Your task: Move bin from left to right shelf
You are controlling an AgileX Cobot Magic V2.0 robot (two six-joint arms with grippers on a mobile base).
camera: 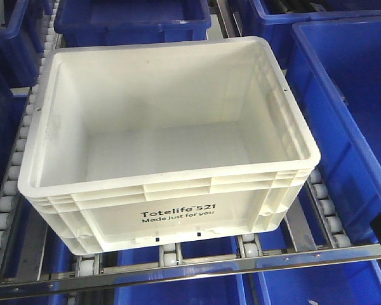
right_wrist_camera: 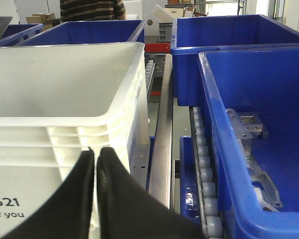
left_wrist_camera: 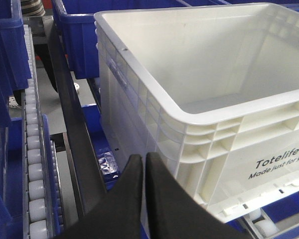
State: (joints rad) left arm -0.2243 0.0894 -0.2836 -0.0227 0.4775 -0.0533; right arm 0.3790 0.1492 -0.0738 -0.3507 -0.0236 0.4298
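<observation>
On the roller shelf, the empty white bin (camera: 168, 143) sits among blue bins (camera: 343, 114), not yet lifted. My left hand (left_wrist_camera: 144, 164) and right hand (right_wrist_camera: 96, 157), fingers pressed together, wait near its front corners; the whole move remains.

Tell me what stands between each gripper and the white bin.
Nothing visible. The left gripper, jaws shut, sits at the bin's left front corner; the right gripper, jaws shut, sits at its right front corner.
</observation>
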